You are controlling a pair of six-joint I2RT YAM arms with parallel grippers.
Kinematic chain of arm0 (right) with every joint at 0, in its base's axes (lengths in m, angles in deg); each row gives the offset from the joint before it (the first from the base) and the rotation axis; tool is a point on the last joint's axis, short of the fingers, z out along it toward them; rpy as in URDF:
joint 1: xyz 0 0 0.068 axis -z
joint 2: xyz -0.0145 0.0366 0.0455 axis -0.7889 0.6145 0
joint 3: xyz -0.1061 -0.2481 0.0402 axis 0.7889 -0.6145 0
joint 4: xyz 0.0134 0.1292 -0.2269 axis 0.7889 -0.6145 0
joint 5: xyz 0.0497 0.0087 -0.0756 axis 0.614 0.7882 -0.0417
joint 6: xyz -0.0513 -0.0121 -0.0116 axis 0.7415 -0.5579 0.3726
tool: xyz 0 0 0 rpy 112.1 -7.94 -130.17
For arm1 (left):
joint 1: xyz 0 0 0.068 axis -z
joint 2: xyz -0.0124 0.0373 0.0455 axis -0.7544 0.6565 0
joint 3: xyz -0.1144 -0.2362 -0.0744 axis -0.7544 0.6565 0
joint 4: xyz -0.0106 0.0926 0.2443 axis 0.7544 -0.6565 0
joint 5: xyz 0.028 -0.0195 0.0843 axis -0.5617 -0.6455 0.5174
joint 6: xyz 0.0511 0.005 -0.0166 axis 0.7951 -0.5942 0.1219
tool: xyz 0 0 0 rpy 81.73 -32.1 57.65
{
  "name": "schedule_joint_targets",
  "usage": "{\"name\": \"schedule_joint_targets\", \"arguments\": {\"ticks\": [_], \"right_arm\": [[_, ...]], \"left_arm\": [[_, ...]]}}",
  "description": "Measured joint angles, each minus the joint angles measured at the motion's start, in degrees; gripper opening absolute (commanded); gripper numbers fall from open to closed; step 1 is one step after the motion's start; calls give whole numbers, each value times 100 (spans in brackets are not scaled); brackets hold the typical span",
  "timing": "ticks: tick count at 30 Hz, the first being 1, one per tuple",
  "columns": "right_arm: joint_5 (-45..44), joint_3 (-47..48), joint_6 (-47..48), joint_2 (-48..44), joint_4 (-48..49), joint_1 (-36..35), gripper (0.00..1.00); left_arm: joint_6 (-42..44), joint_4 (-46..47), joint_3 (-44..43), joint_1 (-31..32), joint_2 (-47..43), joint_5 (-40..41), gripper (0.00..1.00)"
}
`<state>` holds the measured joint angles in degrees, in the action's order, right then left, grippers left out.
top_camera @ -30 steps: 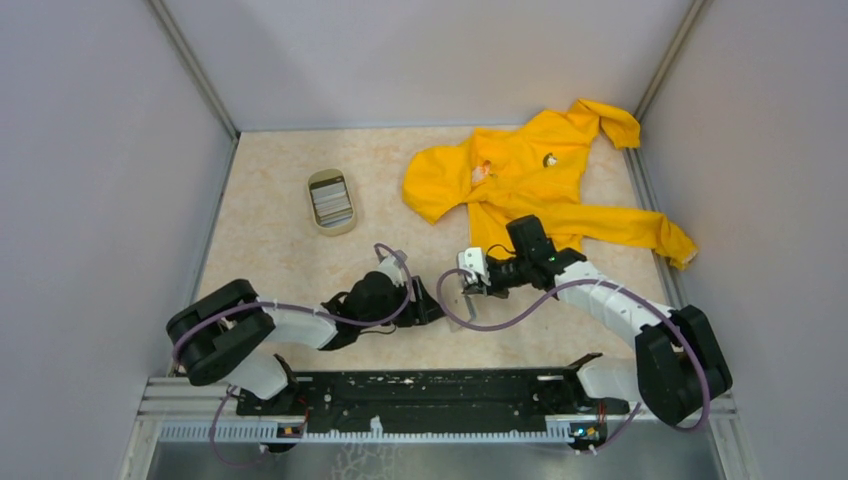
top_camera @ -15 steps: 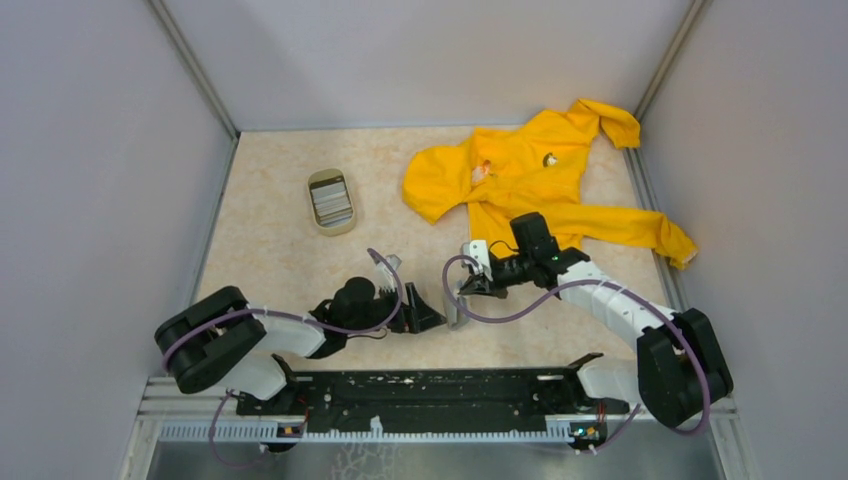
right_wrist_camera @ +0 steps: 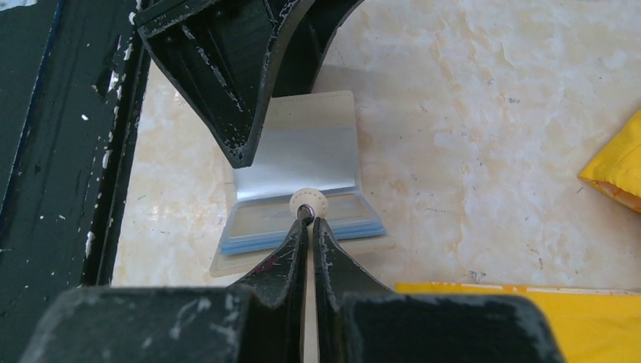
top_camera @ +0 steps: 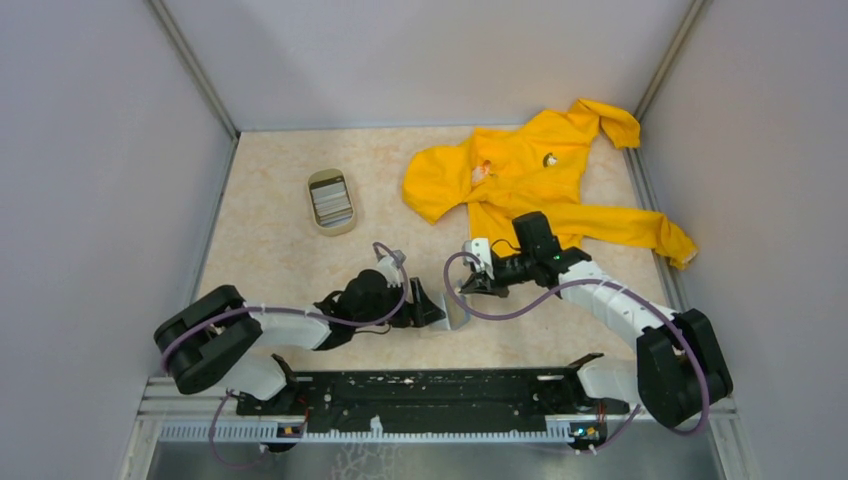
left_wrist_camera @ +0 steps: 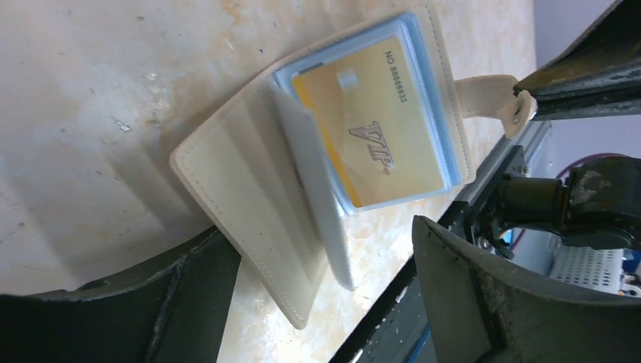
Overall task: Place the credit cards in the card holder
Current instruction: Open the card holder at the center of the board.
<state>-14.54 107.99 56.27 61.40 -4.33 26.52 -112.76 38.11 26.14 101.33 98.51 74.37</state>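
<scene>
The card holder (top_camera: 456, 314) is a cream wallet with clear blue-edged sleeves, held open at a tilt over the table near the front middle. A gold VIP card (left_wrist_camera: 370, 125) sits in its top sleeve. My right gripper (right_wrist_camera: 308, 221) is shut on the holder's snap strap (right_wrist_camera: 308, 203), at the holder's far side (top_camera: 470, 288). My left gripper (left_wrist_camera: 326, 234) is open, its fingers either side of the holder's cream cover (left_wrist_camera: 249, 219) and a raised sleeve. Flat grey pieces that look like the credit cards (top_camera: 331, 203) lie in a beige oval tray (top_camera: 313, 188) at the back left.
A yellow garment (top_camera: 530, 180) is spread over the back right, close behind my right arm, and its edge shows in the right wrist view (right_wrist_camera: 616, 166). The black base rail (top_camera: 430, 390) runs along the front edge just beside the holder. Grey walls close in on both sides.
The right gripper has kept the holder near the front rail. The left gripper opened wider, drew back, then came forward again around the holder's cover.
</scene>
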Motion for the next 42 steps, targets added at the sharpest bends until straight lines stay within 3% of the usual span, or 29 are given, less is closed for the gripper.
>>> {"name": "schedule_joint_targets", "arguments": {"ticks": [6,13,21,24,28,37,42], "right_arm": [[44,0,59,0,-42,74,0],[284,0,114,-153,-85,138,0],[387,-2,114,-164,-90,138,0],[459,-22,107,-164,-87,138,0],[479,-22,105,-164,-70,138,0],[345,-22,157,-146,-87,138,0],[-278,-22,461,-35,-232,138,0]], "left_arm": [[238,-667,-236,0,-72,496,66],[540,-1410,-518,0,-136,1126,62],[957,-2540,-555,-2,-798,1626,62],[1058,-2444,-437,-7,-1259,1335,67],[1010,-1552,-90,-7,-1530,557,69],[802,-431,-306,-7,7,-778,67],[785,-398,-415,-7,205,-898,64]]}}
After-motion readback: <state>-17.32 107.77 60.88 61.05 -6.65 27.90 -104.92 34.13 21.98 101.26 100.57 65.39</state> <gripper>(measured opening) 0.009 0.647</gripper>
